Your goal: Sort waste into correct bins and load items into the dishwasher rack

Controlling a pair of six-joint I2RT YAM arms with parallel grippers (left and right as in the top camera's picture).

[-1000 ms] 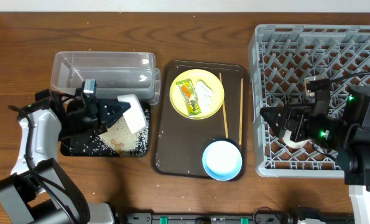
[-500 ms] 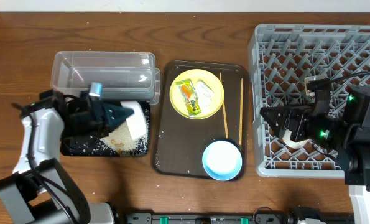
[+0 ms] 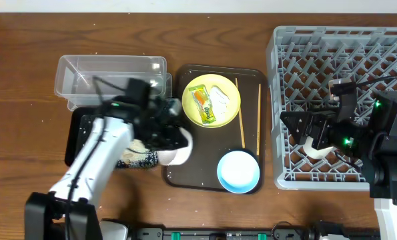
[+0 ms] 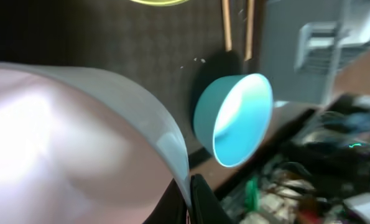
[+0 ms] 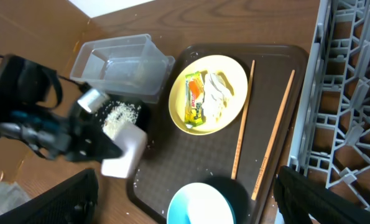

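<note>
Dark wooden table [image 3: 25, 40] carries everything. The left gripper [image 3: 170, 145] is clamped on the rim of the pale pink-white bowl [image 3: 174, 156], which hangs over the left edge of the dark brown flat tray [image 3: 205, 153]. A second ago that bowl was tilted over the shallow black rectangular tub [image 3: 77, 133], where loose white rice grains [image 3: 128, 160] now lie. Behind it stands the clear plastic rectangular tub [image 3: 105, 73].

On the tray, the round yellow plate [image 3: 231, 113] holds the small yellow-green snack wrapper [image 3: 205, 105], its print too small to read, beside the crumpled white napkin [image 3: 221, 100]. The two thin wooden chopsticks [image 3: 241, 113] lie right of the plate, and the light blue bowl [image 3: 238, 171] sits at the tray's near right corner.

The right gripper [image 3: 298, 130] has not moved. It hovers high above the left side of the large grey plastic dishwasher rack [image 3: 338, 40] with its fingers spread wide, well above and to the left of the small white cup [image 3: 316, 150].
</note>
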